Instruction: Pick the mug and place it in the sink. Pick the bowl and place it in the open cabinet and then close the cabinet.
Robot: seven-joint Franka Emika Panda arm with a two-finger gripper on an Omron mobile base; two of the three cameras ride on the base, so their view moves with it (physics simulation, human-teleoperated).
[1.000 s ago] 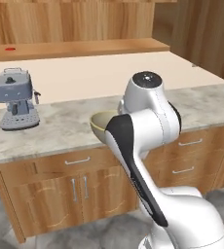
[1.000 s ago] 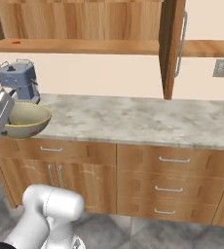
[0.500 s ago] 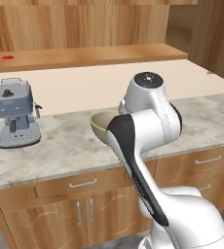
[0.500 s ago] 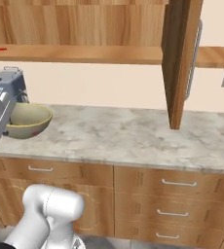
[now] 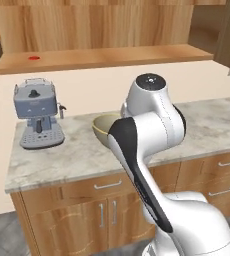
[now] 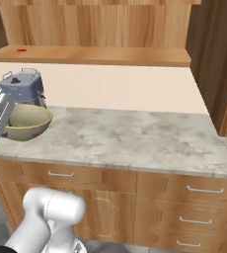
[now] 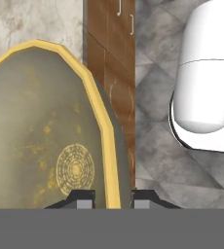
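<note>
A long grey-marbled stone counter (image 6: 135,141) over wooden base drawers is seen in both base views, with a light wood cabinet shelf (image 5: 107,57) running above it. The dark wooden cabinet door (image 6: 215,59) standing open at the right is shown partly from the right base view alone. A blue-grey espresso machine (image 5: 37,114) stands on the counter's left end, seen whole from the left base view and half hidden behind the bowl from the right. The wide olive-tan bowl with a yellowish rim (image 7: 46,136) is held above the counter, near the machine. Its speckled inside is revealed by the hand view, where the gripper (image 7: 113,198) is seen pinching the rim between its two dark fingertips (image 7: 83,197).
</note>
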